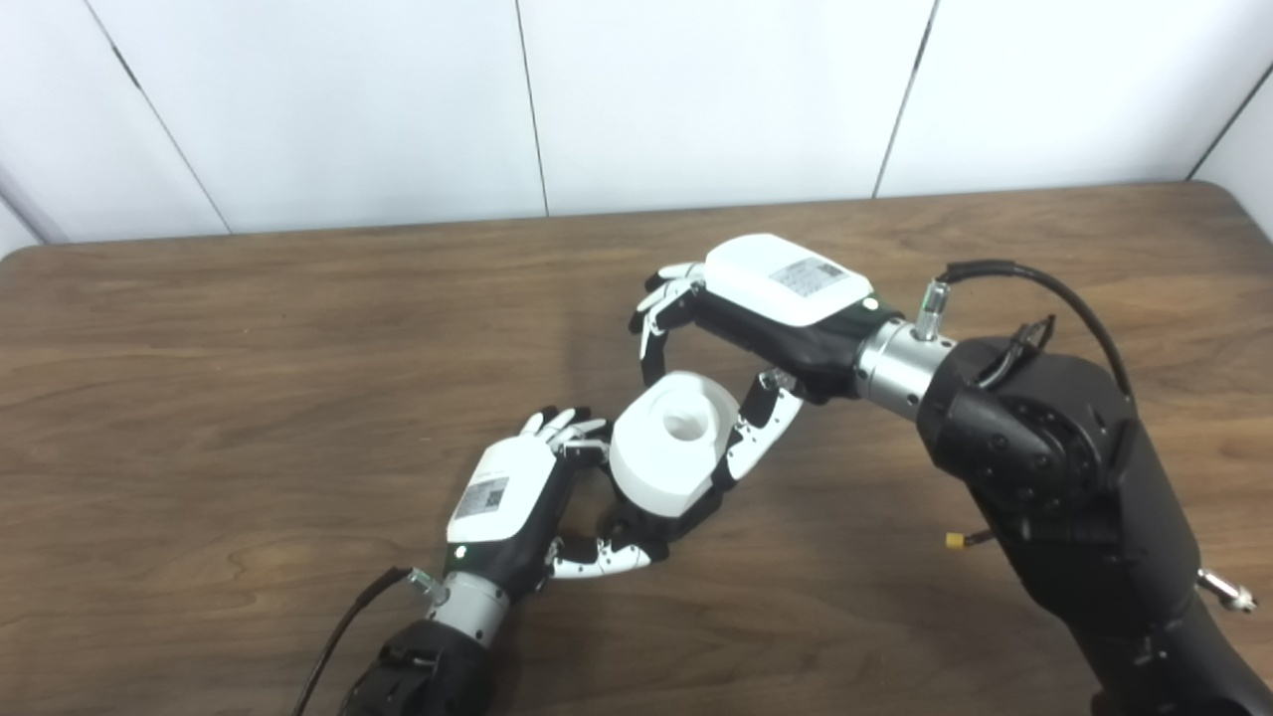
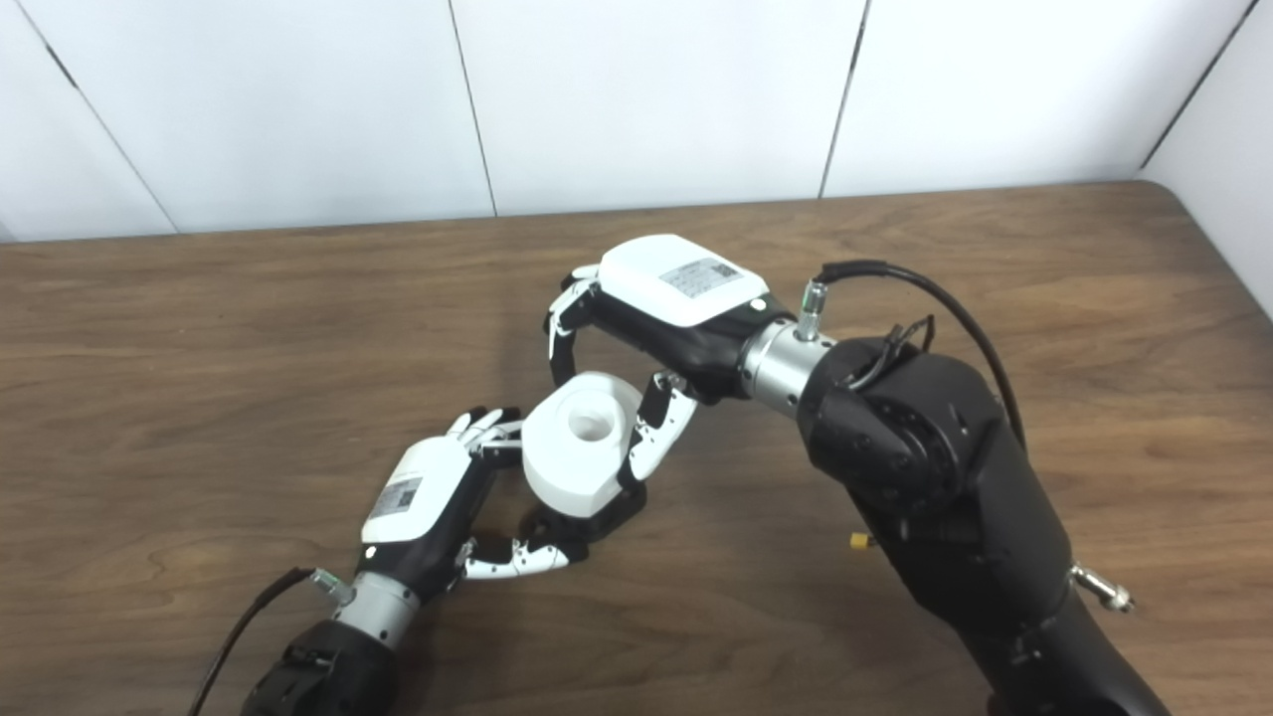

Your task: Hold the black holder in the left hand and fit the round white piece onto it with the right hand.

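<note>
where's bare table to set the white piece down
Bare wood runs along the back wall beyond the right hand, and fills the table left of the left hand. Crowded at the middle, where both hands close around the round white piece and black holder.

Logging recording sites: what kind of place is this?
Likely a robot test bench: a bare wooden table against plain white wall panels, with only the white piece and black holder between the robot hands.
</note>
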{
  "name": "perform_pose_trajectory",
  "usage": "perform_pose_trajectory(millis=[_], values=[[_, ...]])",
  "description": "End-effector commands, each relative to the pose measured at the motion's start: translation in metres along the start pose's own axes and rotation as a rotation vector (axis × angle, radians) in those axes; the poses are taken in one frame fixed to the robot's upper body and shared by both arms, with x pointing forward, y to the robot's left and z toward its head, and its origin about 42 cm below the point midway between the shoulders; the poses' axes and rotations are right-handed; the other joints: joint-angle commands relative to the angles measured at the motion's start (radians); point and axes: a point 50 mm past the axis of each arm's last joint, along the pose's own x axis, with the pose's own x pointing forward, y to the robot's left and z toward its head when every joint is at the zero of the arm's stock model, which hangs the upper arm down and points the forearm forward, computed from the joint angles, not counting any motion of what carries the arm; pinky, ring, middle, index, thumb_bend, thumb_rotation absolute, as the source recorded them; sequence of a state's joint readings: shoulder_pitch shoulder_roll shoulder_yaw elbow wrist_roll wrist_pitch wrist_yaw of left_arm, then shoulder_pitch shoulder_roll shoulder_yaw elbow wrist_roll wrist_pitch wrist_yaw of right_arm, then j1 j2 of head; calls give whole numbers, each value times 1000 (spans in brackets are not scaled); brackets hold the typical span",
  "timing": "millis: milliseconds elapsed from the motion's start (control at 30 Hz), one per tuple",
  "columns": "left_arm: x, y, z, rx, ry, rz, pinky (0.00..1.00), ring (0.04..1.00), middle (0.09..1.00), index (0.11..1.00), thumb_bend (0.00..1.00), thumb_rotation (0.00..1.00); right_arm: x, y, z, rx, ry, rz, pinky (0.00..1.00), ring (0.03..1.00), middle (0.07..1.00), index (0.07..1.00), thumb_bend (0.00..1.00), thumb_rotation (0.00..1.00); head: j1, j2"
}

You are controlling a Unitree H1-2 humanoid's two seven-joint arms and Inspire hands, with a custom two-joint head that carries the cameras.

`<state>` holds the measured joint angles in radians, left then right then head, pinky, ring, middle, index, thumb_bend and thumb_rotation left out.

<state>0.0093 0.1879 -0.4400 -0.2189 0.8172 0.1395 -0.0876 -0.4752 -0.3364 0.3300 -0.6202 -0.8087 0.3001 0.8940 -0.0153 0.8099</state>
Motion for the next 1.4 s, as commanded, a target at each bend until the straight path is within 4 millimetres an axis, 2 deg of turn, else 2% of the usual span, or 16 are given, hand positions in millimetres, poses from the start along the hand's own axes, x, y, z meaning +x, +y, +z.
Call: perform_pose_trajectory(millis=[0,1367], values=[[-2,-12,0,14,19,-91,983,928,831,489,517,56,2,-14,6,-42,-34,-78,779,900,789,481,526,136,1,2],[0,-11,3,8,17,-85,974,927,831,488,517,55,6,10,8,-8,-36,-7,788,913,804,481,525,133,-1,16]])
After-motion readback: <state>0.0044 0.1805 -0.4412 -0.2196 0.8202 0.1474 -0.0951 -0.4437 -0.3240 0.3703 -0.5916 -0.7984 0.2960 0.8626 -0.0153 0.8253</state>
